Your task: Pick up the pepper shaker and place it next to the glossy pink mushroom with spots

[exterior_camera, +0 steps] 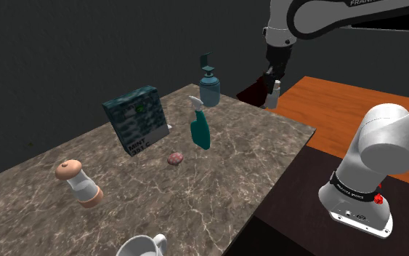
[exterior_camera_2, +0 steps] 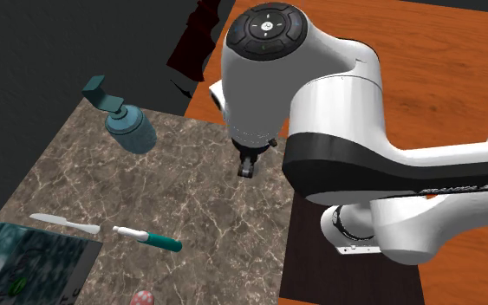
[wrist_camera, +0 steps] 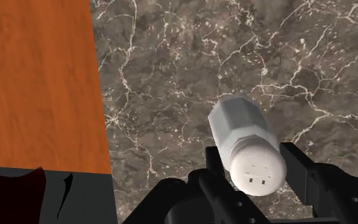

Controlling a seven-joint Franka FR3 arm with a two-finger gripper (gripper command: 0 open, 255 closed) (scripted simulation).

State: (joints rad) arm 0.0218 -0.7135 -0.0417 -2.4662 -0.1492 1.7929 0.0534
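**A:** The black two-finger pincer (wrist_camera: 255,168) is clamped on the pale grey, six-sided pepper shaker with a white holed cap (wrist_camera: 242,133), one finger on each side near the cap end.

**B:** So the pick is done?

**A:** I'd judge so. In the shoulder view the pincer (exterior_camera: 272,81) hangs clear above the surface with the shaker (exterior_camera: 276,93) in it. It is over the corner of the dark marble-patterned table (exterior_camera: 253,153), close to the edge where the orange wooden top (exterior_camera: 355,102) begins.

**B:** And what is left?

**A:** The carry and the set-down, so roughly half. Going from the largest thing down, the dark teal patterned box (exterior_camera: 136,120) stands at ten o'clock from the target. The teal spray bottle with a white trigger (exterior_camera: 200,129) stands at one o'clock from the target. The blue-grey pump dispenser (exterior_camera: 210,87) is at twelve o'clock from that bottle. The smallest is the target itself, the little pink mushroom with a spotted cap (exterior_camera: 175,158), which sits on the marble near the table's middle.

**B:** How far from the shaker?

**A:** Well apart. In the shoulder view the mushroom lies at about eight o'clock from the pincer.

**B:** Is there room beside it?

**A:** The marble at four o'clock from the mushroom looks bare. I'd expect that side to suit best, since it stays away from the box and the bottle.
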